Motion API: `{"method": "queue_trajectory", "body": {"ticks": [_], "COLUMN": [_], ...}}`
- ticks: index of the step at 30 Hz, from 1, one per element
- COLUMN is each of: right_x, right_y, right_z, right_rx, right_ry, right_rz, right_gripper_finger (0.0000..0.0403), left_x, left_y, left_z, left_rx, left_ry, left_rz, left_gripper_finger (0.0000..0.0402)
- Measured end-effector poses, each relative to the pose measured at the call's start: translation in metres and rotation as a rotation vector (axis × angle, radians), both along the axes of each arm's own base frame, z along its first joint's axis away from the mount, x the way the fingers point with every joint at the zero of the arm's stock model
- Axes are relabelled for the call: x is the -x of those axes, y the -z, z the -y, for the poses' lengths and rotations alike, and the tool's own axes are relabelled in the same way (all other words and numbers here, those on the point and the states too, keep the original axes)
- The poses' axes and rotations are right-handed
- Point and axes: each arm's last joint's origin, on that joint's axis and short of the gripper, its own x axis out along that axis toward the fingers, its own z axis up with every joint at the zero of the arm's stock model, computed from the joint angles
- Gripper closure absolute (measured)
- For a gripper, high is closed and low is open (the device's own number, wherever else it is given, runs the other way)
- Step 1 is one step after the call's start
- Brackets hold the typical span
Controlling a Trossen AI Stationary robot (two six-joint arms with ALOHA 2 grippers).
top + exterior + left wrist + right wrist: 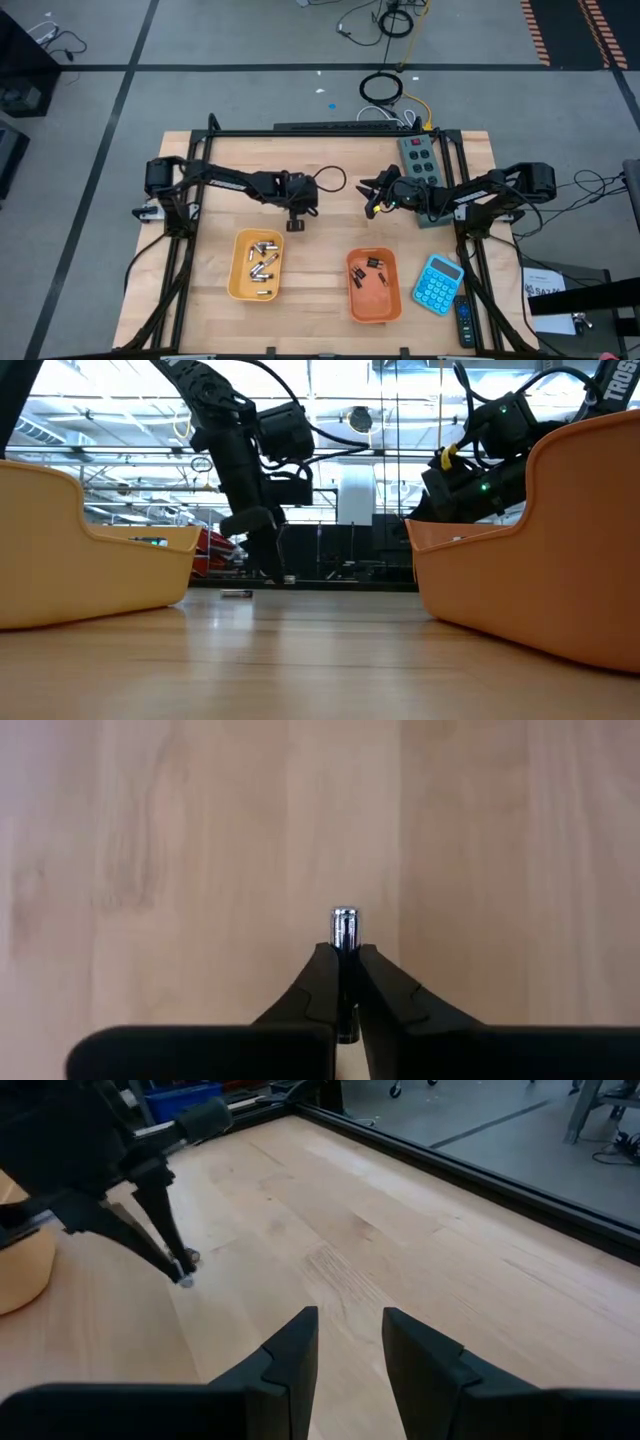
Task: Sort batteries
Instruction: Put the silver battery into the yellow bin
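My left gripper (296, 222) points down at the bare table beyond the yellow tray (237, 283) and is shut on a silvery battery (345, 925). The right wrist view shows its fingertips (183, 1275) close to the wood. Several silvery batteries (262, 262) lie in the yellow tray, and small dark batteries (374, 268) lie in the orange tray (390, 303). One more small battery (237, 594) lies on its side on the table near the left gripper. My right gripper (370, 195) hangs open above the table's far middle and touches nothing. My left gripper pinches the silvery battery between its two fingers, coming from above and pointing down. The battery's shiny end (345, 920) sticks out past the fingertips (322, 975), and its body runs back along the gap. I cannot tell whether it rests on the wood or hangs just above it.
A blue calculator (437, 284) lies right of the orange tray, with a dark remote (465, 325) near it. A grey power strip (420, 160) sits at the far edge by the right arm. Bare wood lies between the two grippers and between the trays.
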Motion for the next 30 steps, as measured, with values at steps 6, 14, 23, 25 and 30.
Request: {"method": "queue_trajectory", "body": {"ticks": [6,14,23,25,30], "right_x": [0.001,0.001,0.001,0.001,0.000], "right_y": [0.002,0.002,0.002,0.002,0.001], "right_z": [0.000,0.000,-0.001,-0.001,-0.001], "right_rx": [-0.003,-0.005,-0.010,-0.009,-0.008], "right_ry": [0.000,0.001,-0.001,-0.002,-0.002], "right_rz": [-0.017,-0.025,-0.022,-0.020,-0.013], "right_gripper_finger": [0.0298,0.0298,0.0298,0.0298,0.0298], "left_x": [0.008,0.040,0.074,0.080,0.089], "left_y": [-0.022,-0.069,-0.066,-0.056,-0.041], "left_z": [0.009,0.048,0.089,0.092,0.095], "left_rx": [0.128,0.409,0.448,0.418,0.365], "left_ry": [0.000,0.139,0.248,0.244,0.217], "left_rz": [0.039,0.027,-0.224,-0.260,-0.305], "left_gripper_finger": [0.0381,0.0382,0.0382,0.0382,0.0382]}}
